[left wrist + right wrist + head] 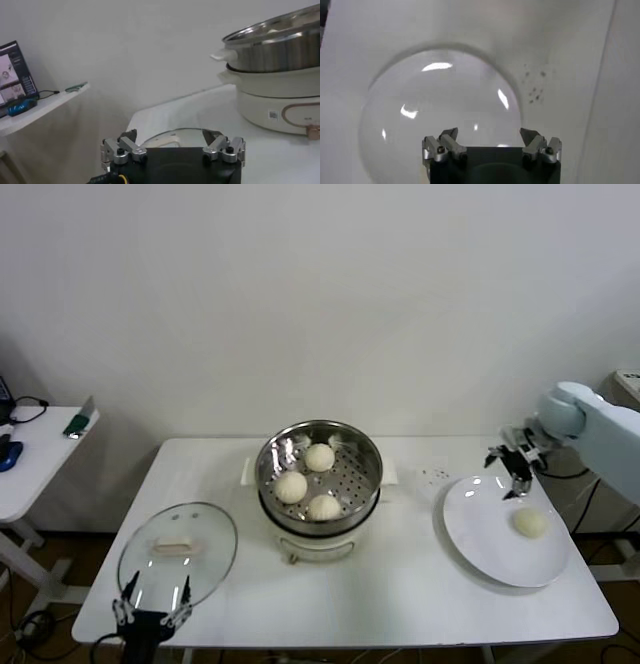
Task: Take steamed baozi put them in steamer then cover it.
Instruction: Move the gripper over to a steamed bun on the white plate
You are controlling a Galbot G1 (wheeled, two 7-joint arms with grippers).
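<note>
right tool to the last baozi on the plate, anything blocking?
Nothing visible. The right tool hangs open over the far rim of the white plate, and the last baozi lies alone on the plate nearer the robot. The steamer is uncovered with three baozi inside; its glass lid rests apart.

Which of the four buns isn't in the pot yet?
The bun on the white plate, the lone baozi below the right gripper. The other three sit inside the steamer.

No text is legible; the steamer [280, 107] base bears a small unreadable label
</note>
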